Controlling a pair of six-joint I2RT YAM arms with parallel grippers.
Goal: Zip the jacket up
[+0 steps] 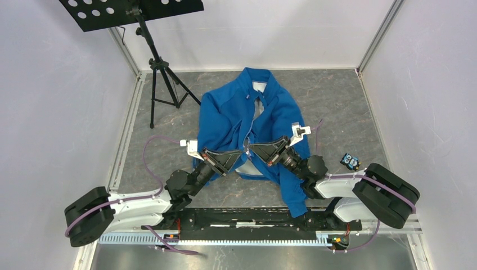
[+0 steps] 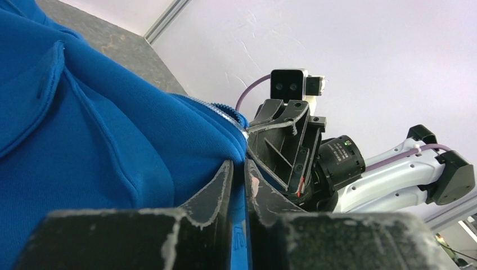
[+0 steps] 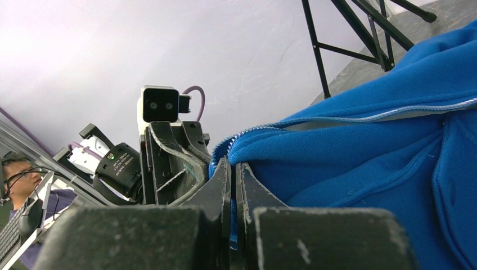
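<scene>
Large bright-blue long-sleeved fabric jacket point(image 1: 247, 121) is lying front-up on the grey mottled table point(image 1: 337, 101), approx. centre, w/ both arms reaching in over its near end.

The black two-finger left gripper point(image 2: 238, 166) and black two-finger right gripper point(image 3: 233, 164) are meeting tip to tip at the bottom of the front opening, just above the hem. Each is pinching one front edge. The left gripper's jaws are showing only a thin gap w/ blue cloth in it. The right gripper's jaws are pressing all but together, also w/ blue cloth btwn them.

Judging from this, the two edges are being brought side by side so the zip ends can be joined. That start has to be made at the hem, hence both grippers working so low & so close.

Silvery zip teeth point(image 3: 365, 117) are running along the opening edge, unjoined; the white lining point(image 1: 260, 87) is showing near the collar, so the front is looking open.

The jacket's long axis is running near-to-far, leaning slightly. The collar is pointing away from the arm bases, the hem toward them. One sleeve is trailing down to the near edge, by the right arm.
</scene>
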